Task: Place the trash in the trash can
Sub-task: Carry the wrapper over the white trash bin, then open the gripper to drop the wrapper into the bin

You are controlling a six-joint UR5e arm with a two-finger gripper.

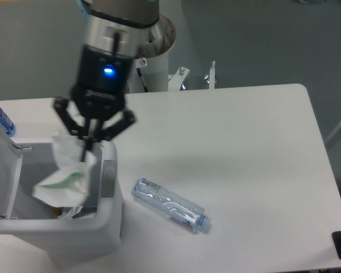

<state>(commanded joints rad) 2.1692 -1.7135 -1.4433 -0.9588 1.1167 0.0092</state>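
We are logging the gripper [88,142] pinching a crumpled white wrapper [65,176], dangling below it over the open trash can [105,227]; the crushed plastic bottle [169,205] is lying on the white table [244,148], just right of the can, apart from the gripper.

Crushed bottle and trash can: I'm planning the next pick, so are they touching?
Apart. The camera view shows the crushed bottle lying on the table with a bare white strip between it and the trash can.
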